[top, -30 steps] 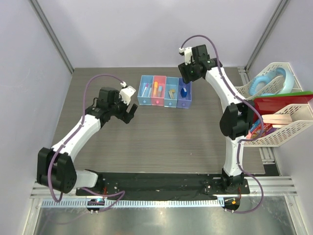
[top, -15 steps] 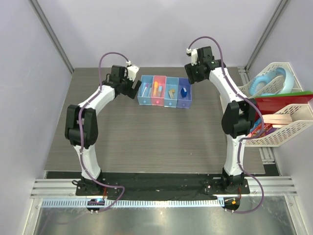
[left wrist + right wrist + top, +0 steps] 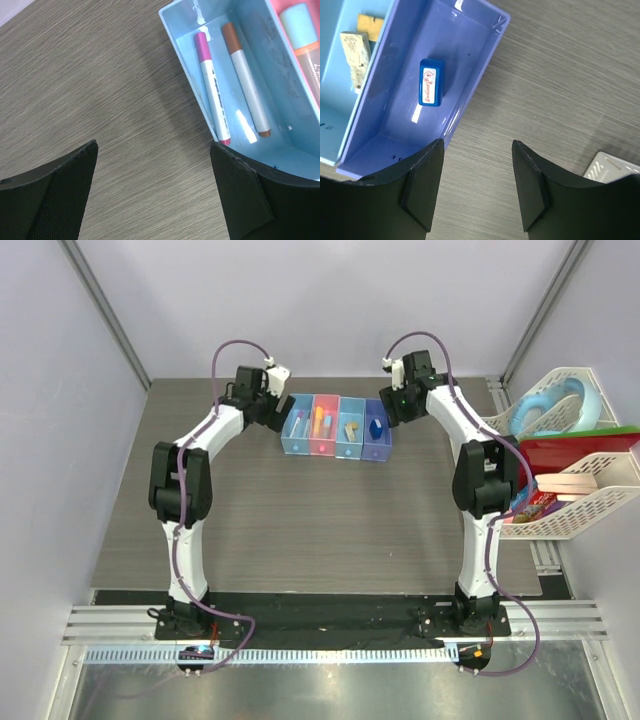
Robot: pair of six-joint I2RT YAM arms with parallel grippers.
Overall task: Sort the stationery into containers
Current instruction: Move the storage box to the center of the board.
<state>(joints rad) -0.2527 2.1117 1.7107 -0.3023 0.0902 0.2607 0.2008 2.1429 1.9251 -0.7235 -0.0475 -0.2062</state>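
As your left arm has swung up from its low bend of a second ago, the left hand (image 3: 277, 406) now hangs at the left end of the row of four joined boxes (image 3: 338, 450), no longer well apart from it. Its jaws stand wide and empty over the table (image 3: 300, 520). The left wrist view shows the light blue box (image 3: 280, 70) holding a pink-capped white pen (image 3: 214, 95) and a brown-capped pen (image 3: 247, 85) side by side. A blue-capped tube (image 3: 300, 22) lies in the pink box next door.

Your right hand (image 3: 393, 405) has shifted slightly toward the row's right end, jaws partly apart, gripping nothing. Below it, the small blue block (image 3: 431, 82) lies in the purple box (image 3: 465, 55), with two tan erasers (image 3: 356, 47) in the neighbouring light blue one.
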